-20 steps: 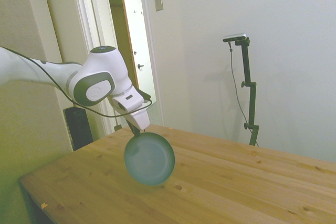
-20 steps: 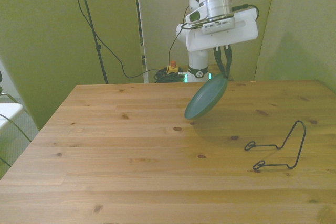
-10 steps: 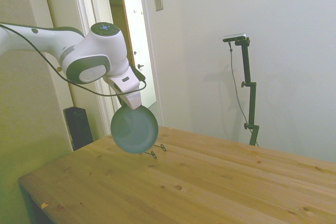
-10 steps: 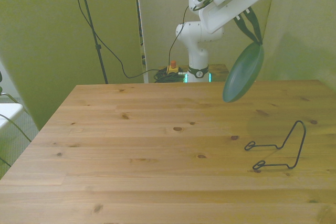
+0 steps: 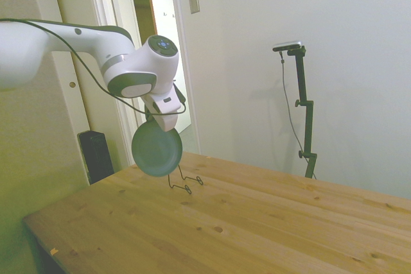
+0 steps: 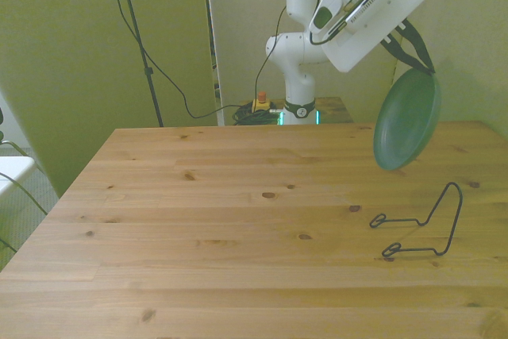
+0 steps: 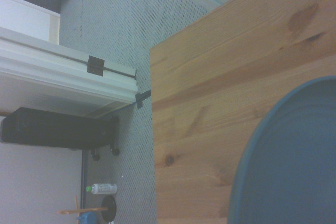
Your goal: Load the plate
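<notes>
The jaws (image 6: 414, 52) pinch the plate (image 6: 406, 120) by its upper rim. The plate hangs on edge (tilted, nothing on it) above the worktop (image 6: 238, 228), over the bare wire rack (image 6: 425, 224) at the front view's right.

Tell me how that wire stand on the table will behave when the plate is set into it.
The wire stand looks thin and light, so it would probably slide or tip if nudged. The plate, hanging on edge from the gripper, seems rigid; round, it could roll if released.

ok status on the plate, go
Gripper shut on plate rim, plate hanging on edge in the air. Wire rack empty on table, below plate toward the camera. Nothing in the way.
</notes>
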`<action>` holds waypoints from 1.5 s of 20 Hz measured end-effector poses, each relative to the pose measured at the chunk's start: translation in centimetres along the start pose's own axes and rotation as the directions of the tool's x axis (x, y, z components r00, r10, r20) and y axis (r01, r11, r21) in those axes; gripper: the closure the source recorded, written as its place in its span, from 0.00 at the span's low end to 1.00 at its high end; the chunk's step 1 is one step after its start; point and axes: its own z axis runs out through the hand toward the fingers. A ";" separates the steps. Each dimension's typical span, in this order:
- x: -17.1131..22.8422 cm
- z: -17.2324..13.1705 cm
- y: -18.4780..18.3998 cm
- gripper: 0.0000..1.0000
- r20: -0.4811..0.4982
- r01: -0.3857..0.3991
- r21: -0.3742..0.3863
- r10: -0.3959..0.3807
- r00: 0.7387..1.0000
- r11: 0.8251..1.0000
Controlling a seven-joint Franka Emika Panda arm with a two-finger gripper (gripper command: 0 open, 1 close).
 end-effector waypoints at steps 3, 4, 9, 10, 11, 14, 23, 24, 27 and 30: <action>2.3 -0.5 -0.3 1.00 0.014 -0.026 -0.002 0.026 1.000 1.000; 2.8 -0.9 -0.4 1.00 0.016 -0.033 0.003 0.032 0.999 0.999; 4.6 -2.4 -0.3 1.00 0.033 -0.063 0.018 0.062 0.998 0.998; 4.9 -2.1 -0.2 1.00 0.036 -0.070 0.014 0.069 0.997 0.997; 5.2 -1.6 -0.2 1.00 0.040 -0.076 0.007 0.076 0.996 0.997; 5.0 1.3 -0.5 1.00 0.059 -0.088 -0.019 0.089 0.994 0.996; 4.4 8.5 -3.5 1.00 0.062 -0.133 -0.015 0.134 0.989 0.991; 4.9 8.4 -3.6 1.00 0.060 -0.143 -0.009 0.143 0.988 0.990; 5.9 8.7 -3.7 1.00 0.060 -0.159 -0.003 0.159 0.985 0.987; 6.7 10.2 -3.8 1.00 0.054 -0.177 -0.003 0.177 0.983 0.984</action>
